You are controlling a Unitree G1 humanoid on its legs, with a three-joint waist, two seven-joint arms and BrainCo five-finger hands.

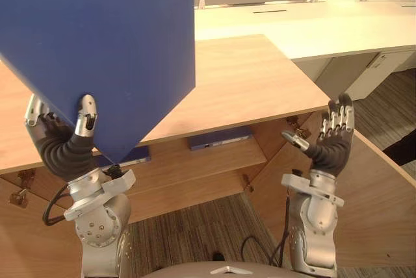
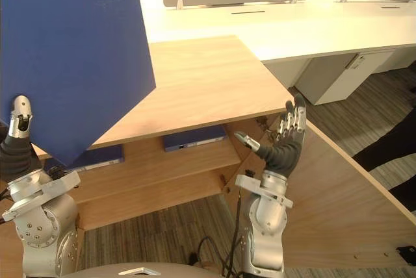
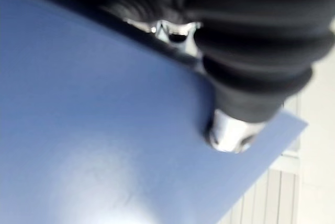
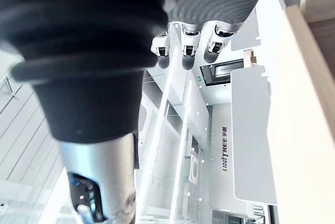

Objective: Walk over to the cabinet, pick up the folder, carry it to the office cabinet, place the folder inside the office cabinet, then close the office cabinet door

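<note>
Wood cabinet top (image 1: 260, 83), white desks (image 1: 312, 25) behind — left hand (image 1: 71, 136) pinching blue folder (image 1: 97, 44), right hand (image 1: 331, 145) spread.

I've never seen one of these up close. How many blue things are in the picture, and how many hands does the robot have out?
Held-up blue folder, pinched in the left hand: 1
Other blue flat items, lying inside the wooden cabinet: 2
Robot hands, counting the left hand and the open right hand: 2
Total: 5
</note>
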